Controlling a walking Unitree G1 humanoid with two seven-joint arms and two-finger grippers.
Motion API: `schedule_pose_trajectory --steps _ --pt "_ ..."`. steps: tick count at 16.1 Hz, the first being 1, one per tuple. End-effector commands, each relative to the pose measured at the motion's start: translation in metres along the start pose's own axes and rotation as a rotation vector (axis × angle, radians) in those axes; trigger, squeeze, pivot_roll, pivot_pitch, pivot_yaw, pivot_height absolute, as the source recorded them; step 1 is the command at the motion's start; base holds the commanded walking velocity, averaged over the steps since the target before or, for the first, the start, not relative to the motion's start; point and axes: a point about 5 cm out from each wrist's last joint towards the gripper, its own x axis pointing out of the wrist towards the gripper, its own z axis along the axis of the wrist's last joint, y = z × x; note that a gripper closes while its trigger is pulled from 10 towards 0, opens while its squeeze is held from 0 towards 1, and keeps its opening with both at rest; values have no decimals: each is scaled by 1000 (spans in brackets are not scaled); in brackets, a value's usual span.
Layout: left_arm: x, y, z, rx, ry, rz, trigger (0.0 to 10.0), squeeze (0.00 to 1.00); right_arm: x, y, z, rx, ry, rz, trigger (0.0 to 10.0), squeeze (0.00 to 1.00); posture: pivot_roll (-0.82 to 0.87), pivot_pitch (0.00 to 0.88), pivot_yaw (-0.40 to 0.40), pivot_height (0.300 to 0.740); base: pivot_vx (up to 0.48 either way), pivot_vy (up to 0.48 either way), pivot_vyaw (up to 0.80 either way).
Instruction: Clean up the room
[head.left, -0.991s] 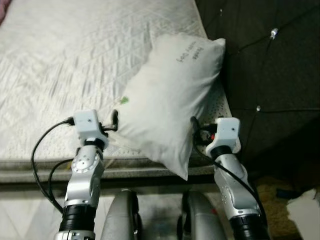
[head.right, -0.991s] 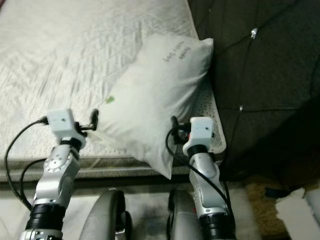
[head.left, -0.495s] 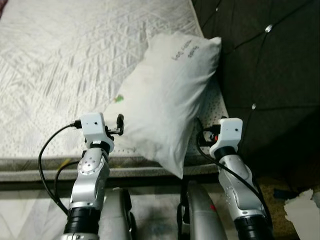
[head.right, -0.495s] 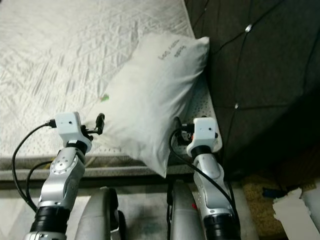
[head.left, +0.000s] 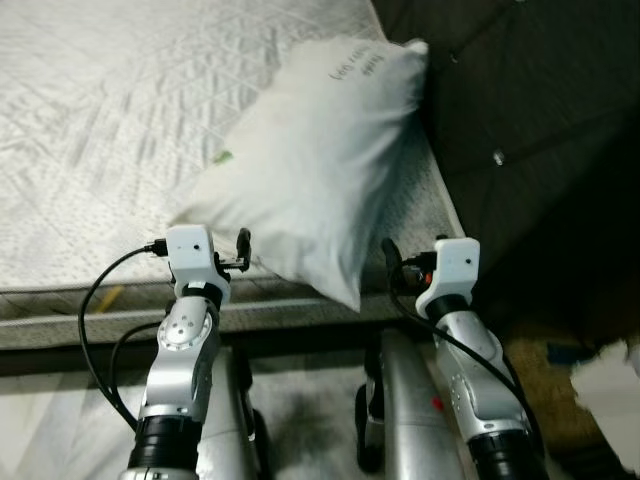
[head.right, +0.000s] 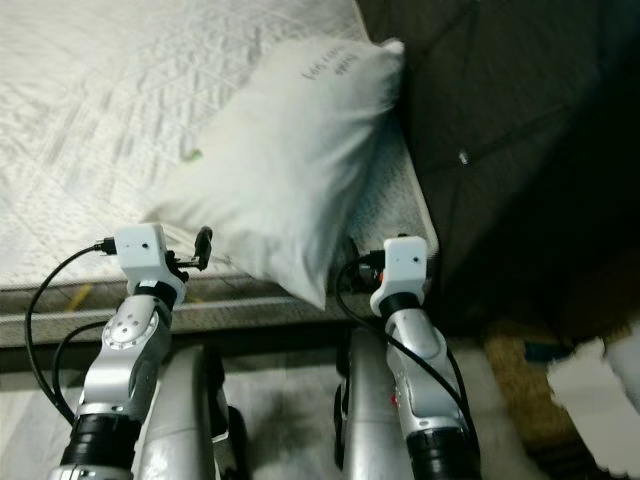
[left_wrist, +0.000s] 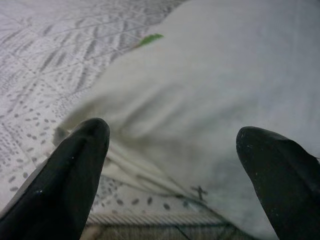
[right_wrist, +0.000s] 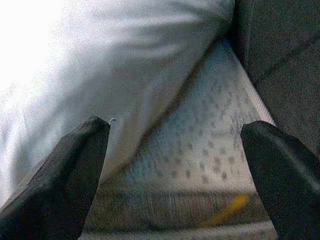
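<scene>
Two grippers up at the near edge of the mattress (head.left: 120, 110), one either side of a white pillow (head.left: 310, 160). Pillow lies on the mattress at the head end, long axis running from about 7 o'clock up to 1 o'clock in the head views. Its far corner, with dark printed lettering, touches the dark tufted headboard (head.left: 520, 110) at 1 o'clock. Near corner pokes over the mattress edge at about 6 o'clock, between the two arms. Small green tag (head.left: 224, 156) on the pillow's left side.

Left gripper (left_wrist: 172, 165): fingers spread wide, nothing between them, pointing at the pillow's lower left flank; pillow fabric and quilted mattress seen past the tips, no contact. In the head view its white wrist block sits at about 9 o'clock, just beside the pillow's near-left edge.

Right gripper (right_wrist: 175, 170): fingers spread wide too, holding nothing. Between the tips: pillow underside, dotted mattress top, headboard beyond. In the head view the wrist block sits between 3 and 4 o'clock, just right of the pillow's near corner, close to the mattress corner.

Mattress is white, quilted in a diamond pattern, grey band along the near side. Black cables loop off both wrists. Pale floor (head.left: 60, 420) below the bed edge at 7 o'clock. Brownish rug (head.left: 545, 375) and a white blurred thing (head.left: 605, 385) at 4 o'clock, beside the right arm; cannot tell what it is.
</scene>
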Motion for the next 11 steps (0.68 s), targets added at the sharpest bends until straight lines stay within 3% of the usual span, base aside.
schedule_pose_trajectory --steps 1,6,9,11 --pt "-2 2 2 -14 -9 5 10000 0 2 -1 -1 -7 9 9 10000 0 -56 204 31 530 0 0 0" --pt "-1 2 4 -17 -21 -11 10000 0 4 1 0 -46 4 33 10000 0 -55 207 29 530 102 0 0" --pt "-1 1 4 -17 -21 -16 10000 0 6 2 0 -65 0 47 10000 0 -56 208 29 530 260 0 800" --pt "-1 1 4 -17 -20 -20 10000 0 6 1 0 -55 3 45 10000 0 -57 206 30 530 124 0 0"
